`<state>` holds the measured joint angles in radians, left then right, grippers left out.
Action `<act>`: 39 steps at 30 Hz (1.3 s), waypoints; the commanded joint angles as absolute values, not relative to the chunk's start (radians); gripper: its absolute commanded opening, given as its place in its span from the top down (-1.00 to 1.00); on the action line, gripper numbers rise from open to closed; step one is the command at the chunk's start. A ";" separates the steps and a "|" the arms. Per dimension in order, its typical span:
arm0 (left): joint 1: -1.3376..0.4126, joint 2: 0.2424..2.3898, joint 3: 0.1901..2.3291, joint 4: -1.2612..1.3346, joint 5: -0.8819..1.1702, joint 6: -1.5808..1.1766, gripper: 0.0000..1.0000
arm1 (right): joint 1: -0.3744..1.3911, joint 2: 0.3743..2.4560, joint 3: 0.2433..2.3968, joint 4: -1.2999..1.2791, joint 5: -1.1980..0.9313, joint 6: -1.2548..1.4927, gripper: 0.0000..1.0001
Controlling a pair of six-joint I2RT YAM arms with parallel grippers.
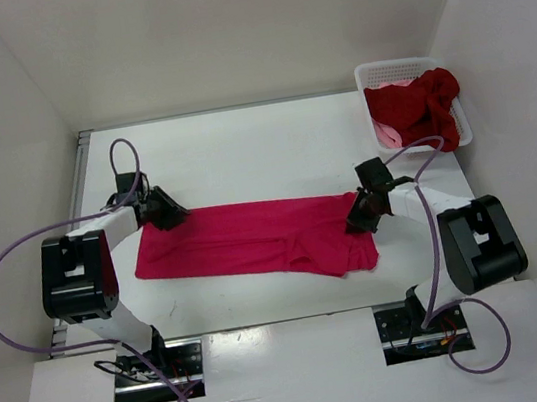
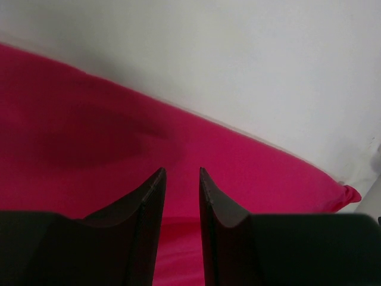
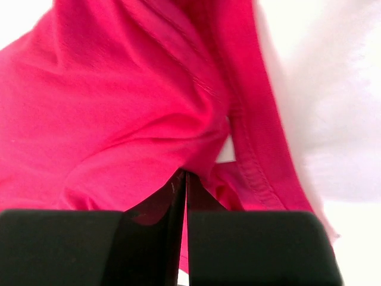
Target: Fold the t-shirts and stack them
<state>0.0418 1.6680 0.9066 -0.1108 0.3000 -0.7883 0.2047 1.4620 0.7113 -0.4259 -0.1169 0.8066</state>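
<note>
A bright magenta t-shirt (image 1: 254,236) lies as a long band across the middle of the table. My left gripper (image 1: 165,216) moves just above its far left corner. In the left wrist view the left gripper (image 2: 181,171) has its jaws a narrow gap apart over the magenta t-shirt (image 2: 89,137). My right gripper (image 1: 362,215) is at the shirt's right end. In the right wrist view the right gripper (image 3: 183,174) is shut, with the magenta t-shirt (image 3: 119,107) puckering at its tips. A dark red t-shirt (image 1: 426,102) and a salmon-pink t-shirt (image 1: 383,133) lie bunched in the basket.
A white mesh basket (image 1: 390,66) stands at the back right corner against the wall. White walls enclose the table on the left, back and right. Purple cables loop from both arms near their bases.
</note>
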 commanded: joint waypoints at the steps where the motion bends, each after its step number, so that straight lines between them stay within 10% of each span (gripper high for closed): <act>1: 0.074 1.660 0.884 -0.094 0.301 -0.785 0.27 | 0.202 1.398 0.683 -0.411 -0.066 0.837 0.87; 10: 0.100 1.605 0.946 -0.109 0.296 -0.787 0.27 | 0.212 1.376 0.877 -0.492 -0.147 0.759 0.47; 14: 0.044 1.506 1.043 -0.184 0.192 -0.715 0.33 | 0.264 1.482 0.887 -0.419 -0.147 0.759 0.99; 20: -0.008 1.457 1.043 -0.184 0.241 -0.693 0.68 | 0.357 1.658 0.928 -0.336 -0.114 0.768 0.99; 29: -0.086 1.398 1.023 -0.208 0.307 -0.673 0.64 | 0.368 1.952 1.161 -0.314 -0.114 0.738 0.99; 35: -0.086 1.356 1.023 -0.270 0.307 -0.644 0.59 | 0.388 2.388 1.810 -0.448 -0.147 0.729 0.99; 39: -0.086 1.325 1.023 -0.324 0.307 -0.624 0.54 | 0.416 2.736 2.724 -0.750 -0.156 0.729 0.99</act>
